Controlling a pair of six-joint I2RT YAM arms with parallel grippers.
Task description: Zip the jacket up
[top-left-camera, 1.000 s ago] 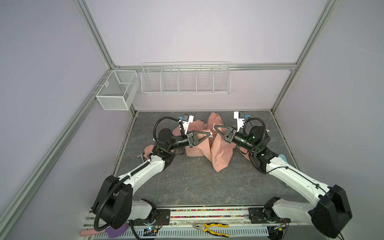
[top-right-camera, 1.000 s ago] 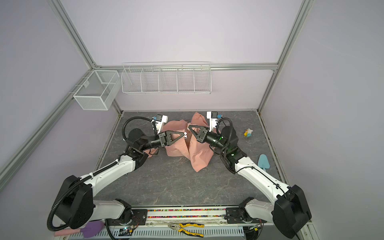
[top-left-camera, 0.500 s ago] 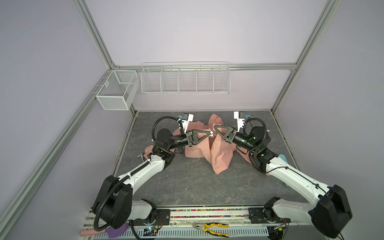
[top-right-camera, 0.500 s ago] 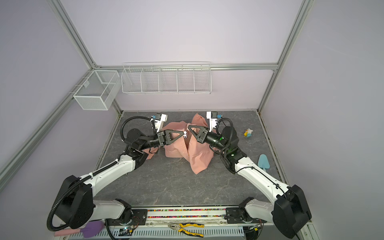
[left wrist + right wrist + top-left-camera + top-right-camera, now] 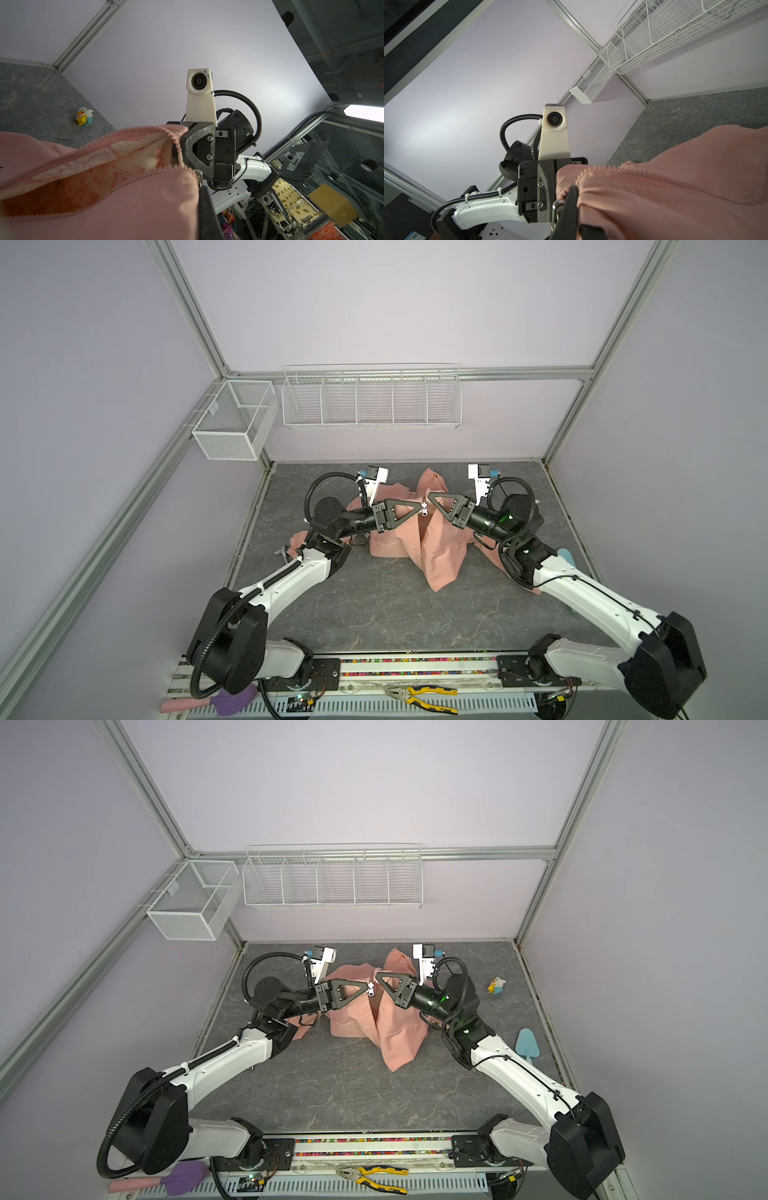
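Note:
The salmon-pink jacket (image 5: 440, 547) (image 5: 399, 1036) lies bunched at the back middle of the mat, with its open front edges lifted off it. My left gripper (image 5: 419, 507) (image 5: 367, 987) is shut on one zipper edge. My right gripper (image 5: 432, 497) (image 5: 380, 978) is shut on the other edge. The two tips almost touch. A metal zipper pull (image 5: 424, 511) (image 5: 370, 991) hangs between them. The left wrist view shows zipper teeth, cream patterned lining and pink jacket (image 5: 145, 203) fabric over my own finger (image 5: 207, 216). The right wrist view shows the jacket (image 5: 675, 197) beside my finger (image 5: 569, 209).
White wire baskets (image 5: 370, 398) (image 5: 232, 423) hang on the back and left walls. A small yellow toy (image 5: 496, 986) and a light-blue scoop (image 5: 527, 1046) lie at the right of the mat. Pliers (image 5: 424, 695) and a purple tool (image 5: 183, 1177) rest on the front rail.
Both grippers stay tip to tip on the jacket edges. The hanging fold of the jacket has sagged slightly toward the front.

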